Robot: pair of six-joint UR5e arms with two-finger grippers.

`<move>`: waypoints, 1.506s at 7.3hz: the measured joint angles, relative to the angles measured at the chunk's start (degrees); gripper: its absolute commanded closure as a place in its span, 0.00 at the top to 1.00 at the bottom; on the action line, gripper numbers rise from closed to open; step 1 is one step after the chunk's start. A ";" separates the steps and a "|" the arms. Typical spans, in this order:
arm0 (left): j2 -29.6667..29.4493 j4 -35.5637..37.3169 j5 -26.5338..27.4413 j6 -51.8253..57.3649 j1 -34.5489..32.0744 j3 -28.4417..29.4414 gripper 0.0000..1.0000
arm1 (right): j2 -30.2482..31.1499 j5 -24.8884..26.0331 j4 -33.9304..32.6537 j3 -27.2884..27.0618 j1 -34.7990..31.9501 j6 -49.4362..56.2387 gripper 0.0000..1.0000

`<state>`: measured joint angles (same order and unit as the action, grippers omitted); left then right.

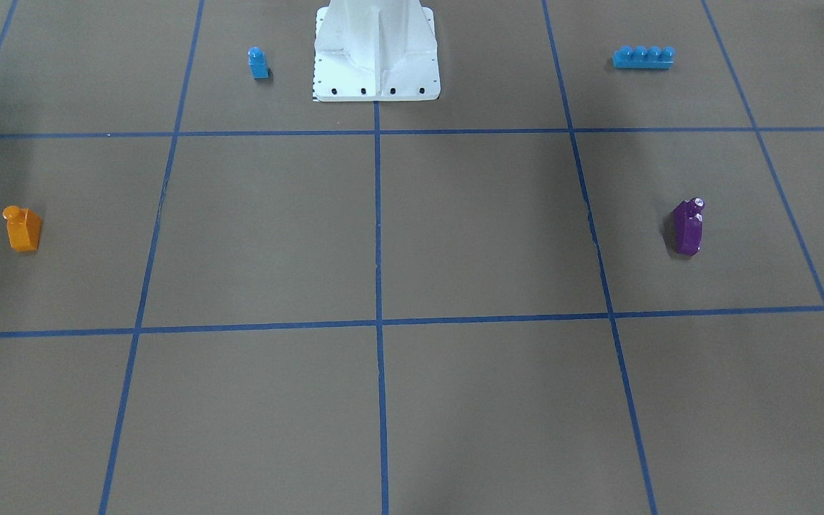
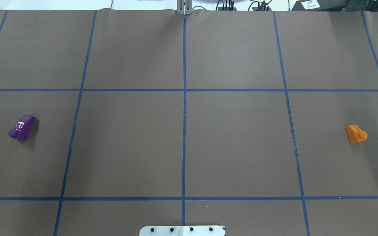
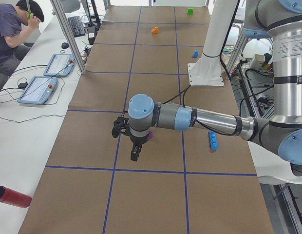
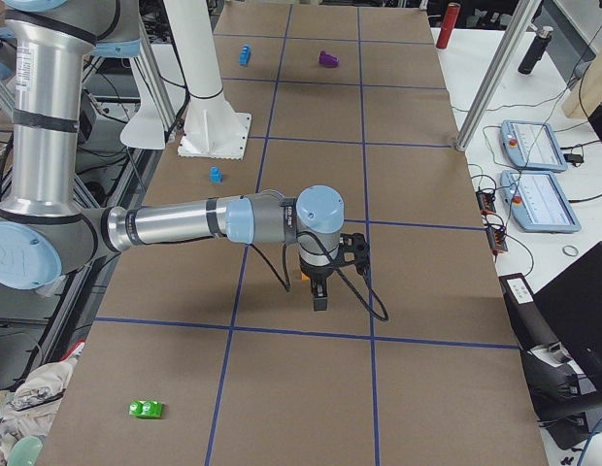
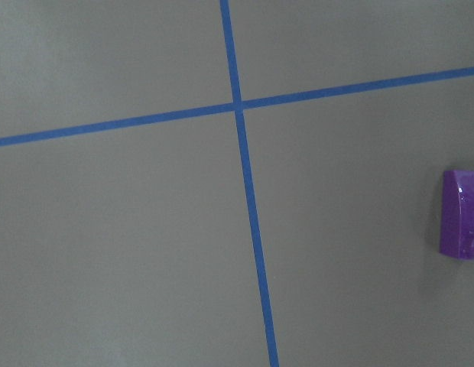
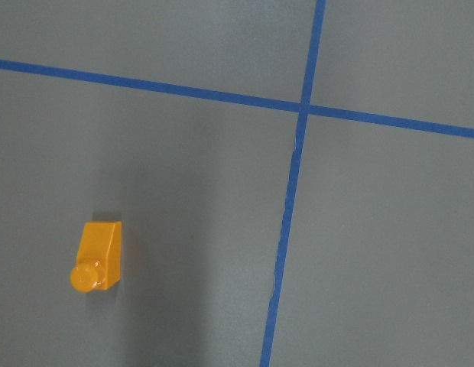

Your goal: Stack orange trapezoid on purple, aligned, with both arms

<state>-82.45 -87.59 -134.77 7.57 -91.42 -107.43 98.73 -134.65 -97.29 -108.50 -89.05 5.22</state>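
The orange trapezoid [image 1: 23,229] stands on the brown table at my right side, stud up; it also shows in the overhead view [image 2: 355,133] and the right wrist view [image 6: 98,257]. The purple brick [image 1: 689,227] lies at my left side, also in the overhead view [image 2: 23,127] and at the right edge of the left wrist view [image 5: 462,225]. My left gripper [image 3: 135,153] hangs above the table beside the purple brick [image 3: 150,136]. My right gripper [image 4: 318,296] hangs above the table next to the orange trapezoid [image 4: 303,276]. I cannot tell whether either gripper is open or shut.
A small blue one-stud brick [image 1: 258,63] and a long blue brick [image 1: 643,57] flank the white pedestal [image 1: 376,50]. A green brick [image 4: 145,409] lies at the table's right end, a red cylinder [image 3: 12,196] off the left end. An operator [image 3: 9,34] sits nearby.
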 measured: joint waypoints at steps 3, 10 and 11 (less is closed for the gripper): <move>0.13 -4.31 0.08 -0.62 4.38 1.36 1.00 | 0.04 -0.02 0.00 0.07 0.67 0.02 1.00; 0.26 -23.67 7.02 -32.28 26.55 4.45 1.00 | 0.06 0.07 0.33 0.39 3.34 -0.65 1.00; -0.13 -26.33 8.23 -35.59 30.49 5.35 1.00 | 0.06 0.03 0.34 0.39 3.35 -0.65 1.00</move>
<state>-82.58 -113.92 -126.54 -28.02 -60.93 -102.08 98.79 -134.62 -96.95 -108.11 -85.70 4.57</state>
